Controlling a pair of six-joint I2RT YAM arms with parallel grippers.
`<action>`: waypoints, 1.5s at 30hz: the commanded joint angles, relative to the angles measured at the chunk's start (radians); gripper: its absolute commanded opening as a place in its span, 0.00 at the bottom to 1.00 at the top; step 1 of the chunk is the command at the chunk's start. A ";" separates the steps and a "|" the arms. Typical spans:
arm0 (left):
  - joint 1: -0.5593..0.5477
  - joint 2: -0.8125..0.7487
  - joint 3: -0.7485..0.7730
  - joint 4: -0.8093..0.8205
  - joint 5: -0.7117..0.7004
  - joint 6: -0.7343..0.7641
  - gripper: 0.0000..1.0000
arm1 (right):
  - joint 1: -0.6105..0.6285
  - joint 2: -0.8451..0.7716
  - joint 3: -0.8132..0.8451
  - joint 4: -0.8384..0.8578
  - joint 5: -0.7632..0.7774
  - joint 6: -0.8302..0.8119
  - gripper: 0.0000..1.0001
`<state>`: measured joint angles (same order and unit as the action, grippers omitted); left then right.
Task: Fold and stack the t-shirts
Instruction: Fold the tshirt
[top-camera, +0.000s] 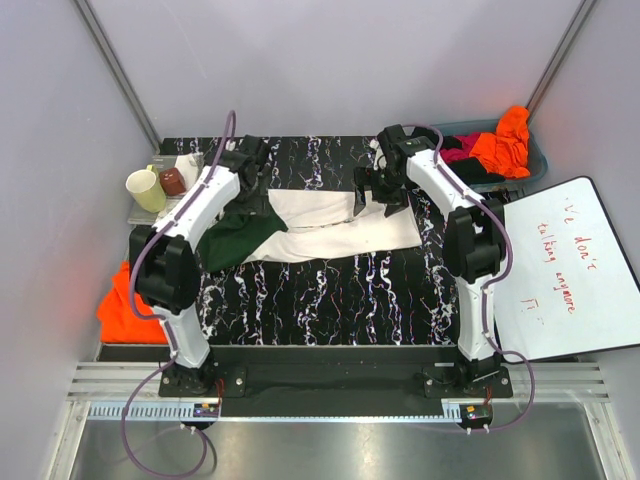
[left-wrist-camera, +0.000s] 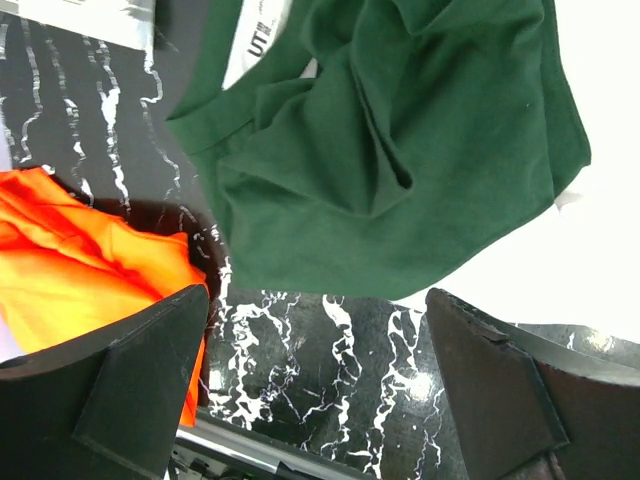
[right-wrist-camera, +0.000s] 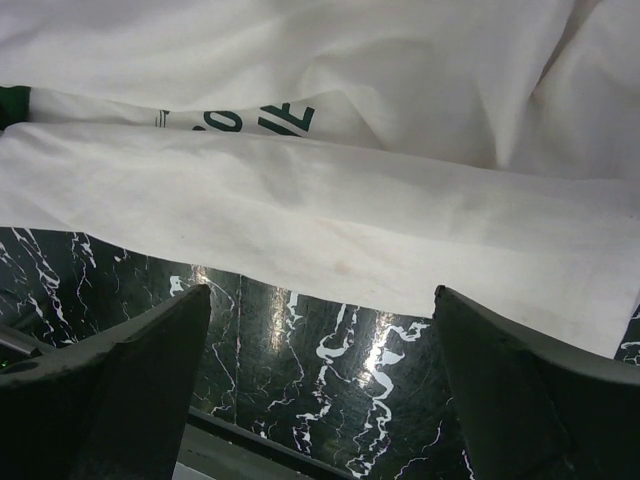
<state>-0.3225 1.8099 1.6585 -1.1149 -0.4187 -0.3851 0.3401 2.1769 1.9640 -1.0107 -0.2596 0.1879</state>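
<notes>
The cream t-shirt (top-camera: 340, 228) with dark green sleeves lies folded into a long band across the black marbled table (top-camera: 330, 290). Its green sleeve (top-camera: 235, 238) bunches at the left and fills the left wrist view (left-wrist-camera: 400, 160). The cream body with dark lettering fills the right wrist view (right-wrist-camera: 330, 200). My left gripper (top-camera: 250, 165) is open and empty above the sleeve (left-wrist-camera: 320, 390). My right gripper (top-camera: 375, 185) is open and empty over the shirt's right part. An orange t-shirt (top-camera: 125, 305) lies on the table's front left corner. Orange, magenta and black shirts (top-camera: 490, 150) sit in a bin.
A grey bin (top-camera: 535, 165) stands at the back right. A white board with red writing (top-camera: 560, 265) lies at the right. A yellow mug (top-camera: 146, 189), a brown cup (top-camera: 173, 181) and a white cloth sit on a tray at the back left.
</notes>
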 joint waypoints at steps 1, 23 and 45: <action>0.003 0.084 0.023 0.064 0.034 0.025 0.96 | -0.001 -0.046 0.012 -0.011 0.017 -0.010 1.00; 0.088 0.327 0.313 0.029 -0.035 0.006 0.00 | -0.001 -0.117 -0.102 -0.022 0.039 -0.068 1.00; 0.129 0.528 0.655 0.163 -0.427 0.221 0.00 | -0.001 -0.196 -0.221 -0.045 0.066 -0.054 1.00</action>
<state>-0.2035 2.3466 2.2456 -1.0824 -0.7956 -0.2085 0.3401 2.0739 1.7741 -1.0416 -0.2241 0.1352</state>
